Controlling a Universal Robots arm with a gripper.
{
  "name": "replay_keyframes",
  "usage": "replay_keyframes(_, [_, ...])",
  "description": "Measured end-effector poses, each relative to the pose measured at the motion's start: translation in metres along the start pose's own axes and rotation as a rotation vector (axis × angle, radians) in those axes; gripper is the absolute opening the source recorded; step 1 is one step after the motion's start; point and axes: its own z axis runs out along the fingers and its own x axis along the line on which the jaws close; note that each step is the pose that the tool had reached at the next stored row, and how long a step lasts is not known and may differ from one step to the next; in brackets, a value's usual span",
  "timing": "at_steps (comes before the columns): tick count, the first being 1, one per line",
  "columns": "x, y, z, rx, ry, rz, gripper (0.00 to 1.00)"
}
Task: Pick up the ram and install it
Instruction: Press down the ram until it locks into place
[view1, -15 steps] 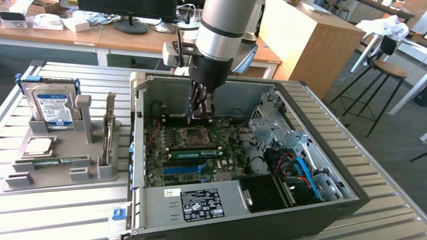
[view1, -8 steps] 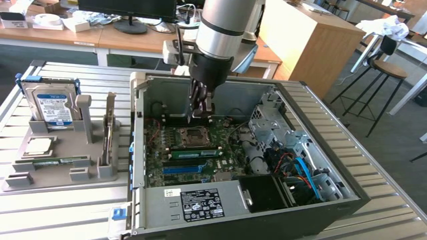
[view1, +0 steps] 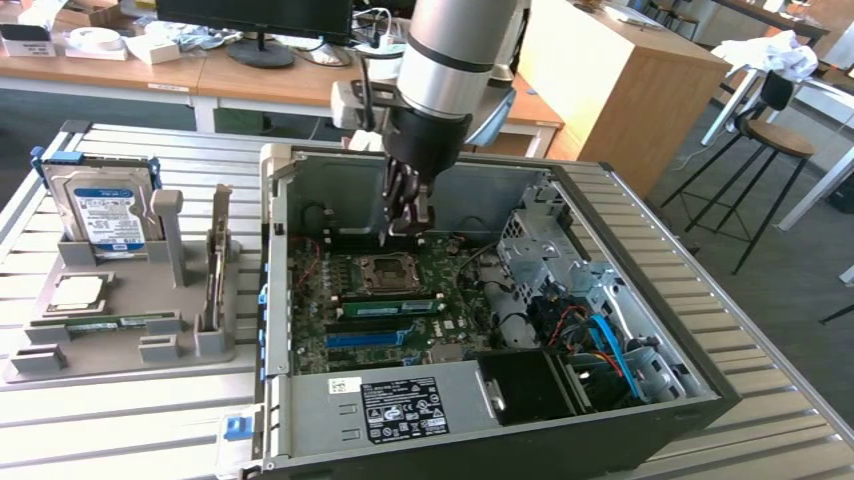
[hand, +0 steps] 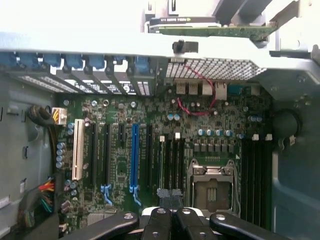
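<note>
The ram, a thin, long green circuit-board stick (view1: 118, 321), stands on its long edge between two slotted posts of a grey moulded holder tray (view1: 80, 362) on the slatted metal counter (view1: 134, 430), well apart from the arm. A second green strip of the same kind (view1: 396, 303) sits in the slots just beside the square processor socket (view1: 387, 268), and it looks seated there.

Such a stick should be light and stiff but fragile. Its chips and contact edge are best left untouched. The safest hold is probably across the two flat faces near the middle of the long upper edge, kept square so that it does not twist.

The tray also holds a boxy silver hard drive with a blue-white label (view1: 110, 215) standing upright, a small square silver processor chip (view1: 78, 290) lying flat, and a narrow card standing on edge (view1: 218, 265).

The open grey computer case (view1: 400, 415) lies on its side and contains the green motherboard (view1: 314, 345), red and blue cables and a metal drive cage.

The black end effector (view1: 407, 222) hangs inside the case above the motherboard, near the socket, with its fingers closed together. I cannot make out a stick between them.
</note>
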Motion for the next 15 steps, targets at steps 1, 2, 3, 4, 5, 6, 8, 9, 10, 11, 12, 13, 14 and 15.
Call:
replay_keyframes(1, [0.0,-0.0025,-0.0002,0.0,0.0001,0.0,0.1])
replay_keyframes(2, [0.0,-0.0053,-0.0004,-0.0001,0.0,0.0,0.1])
replay_keyframes(3, [0.0,-0.008,-0.0005,-0.0001,-0.0001,0.0,0.1])
replay_keyframes(4, [0.0,-0.0107,-0.0007,-0.0001,-0.0001,0.0,0.1])
replay_keyframes(5, [0.0,-0.0131,-0.0009,-0.0001,-0.0001,0.0,0.1])
replay_keyframes(6, [0.0,-0.0155,-0.001,-0.0001,-0.0002,0.0,0.1])
replay_keyframes(8, [0.0,-0.0207,-0.0013,-0.0001,-0.0005,0.0,0.1])
replay_keyframes(9, [0.0,-0.0232,-0.0014,-0.0001,-0.0008,0.0,0.1])
replay_keyframes(10, [0.0,-0.0259,-0.0016,-0.0001,-0.001,0.0,0.1])
replay_keyframes(11, [0.0,-0.0282,-0.0017,0.0,-0.0012,0.0,0.1])
replay_keyframes(12, [0.0,-0.0305,-0.0018,0.0,-0.0016,0.0,0.1])
replay_keyframes(13, [0.0,-0.0323,-0.0019,-0.0001,-0.0018,0.0,0.1])
replay_keyframes(14, [0.0,-0.0333,-0.002,0.0,-0.0022,0.0,0.1])
replay_keyframes(15, [0.0,-0.0335,-0.002,0.0,-0.0026,0.0,0.1])
